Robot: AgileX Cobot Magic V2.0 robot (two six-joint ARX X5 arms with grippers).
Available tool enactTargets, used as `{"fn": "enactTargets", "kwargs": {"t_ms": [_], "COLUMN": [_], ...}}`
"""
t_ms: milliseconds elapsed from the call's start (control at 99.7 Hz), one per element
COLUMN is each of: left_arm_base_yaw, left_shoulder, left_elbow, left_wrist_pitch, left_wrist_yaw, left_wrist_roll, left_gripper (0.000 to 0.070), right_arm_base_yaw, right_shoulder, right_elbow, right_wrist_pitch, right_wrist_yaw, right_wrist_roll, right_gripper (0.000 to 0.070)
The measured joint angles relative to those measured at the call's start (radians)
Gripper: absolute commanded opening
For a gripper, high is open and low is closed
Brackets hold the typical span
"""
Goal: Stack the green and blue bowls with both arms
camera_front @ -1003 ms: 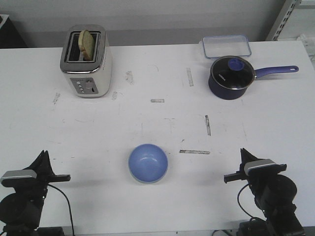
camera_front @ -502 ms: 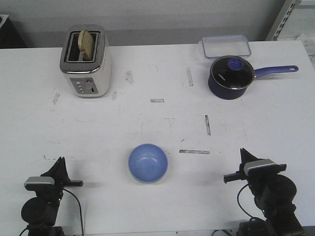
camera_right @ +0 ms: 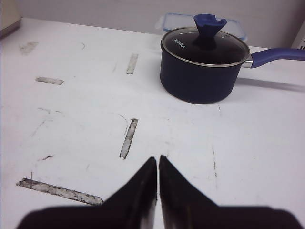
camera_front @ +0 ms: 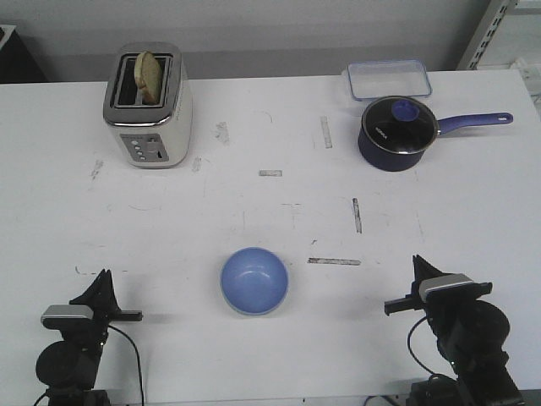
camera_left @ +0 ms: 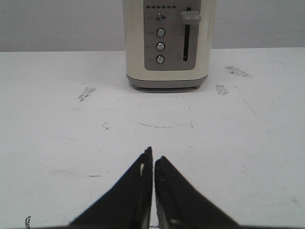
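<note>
Between both arms' empty, closed fingers [camera_left: 153,160] [camera_right: 157,160], the blue bowl [camera_front: 254,281] sits upright.

Cut off at the upper edge of the left wrist view: the cream and steel toaster [camera_left: 169,45], its slots and bread out of frame there. Hidden from every view: the pale green bowl; only the periwinkle blue round bowl [camera_front: 254,280] seen, possibly nested over another, impossible to tell. Cropped by the lower edge of the front view: the bases of the black left arm [camera_front: 72,347] and black right arm [camera_front: 461,334]. Partly hidden behind the dark navy saucepan [camera_right: 204,64] in the right wrist view: the clear plastic lidded container [camera_right: 172,20]. Handle end cut by that frame's edge. Too small to read: toaster button labels.
</note>
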State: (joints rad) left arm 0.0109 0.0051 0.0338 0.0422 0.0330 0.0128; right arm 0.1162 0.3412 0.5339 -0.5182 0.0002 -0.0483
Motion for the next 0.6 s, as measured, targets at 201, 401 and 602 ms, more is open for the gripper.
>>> {"fn": "enactTargets", "kwargs": {"t_ms": [201,401,602], "left_arm_base_yaw": [0.000,0.000,0.000], "left_shoulder": [0.000,0.000,0.000], "left_elbow": [0.000,0.000,0.000], "left_wrist_pitch": [0.000,0.000,0.000], "left_wrist_yaw": [0.000,0.000,0.000], "left_wrist_roll": [0.000,0.000,0.000], "left_gripper": [0.0002,0.0002,0.0002], "right_arm_base_yaw": [0.000,0.000,-0.007], "right_shoulder": [0.000,0.000,-0.035], "right_elbow": [0.000,0.000,0.000], "right_wrist_pitch": [0.000,0.000,0.001], "right_wrist_yaw": [0.000,0.000,-0.001], "right_wrist_roll": [0.000,0.000,-0.001], "right_gripper": [0.0000,0.0000,0.0000]}}
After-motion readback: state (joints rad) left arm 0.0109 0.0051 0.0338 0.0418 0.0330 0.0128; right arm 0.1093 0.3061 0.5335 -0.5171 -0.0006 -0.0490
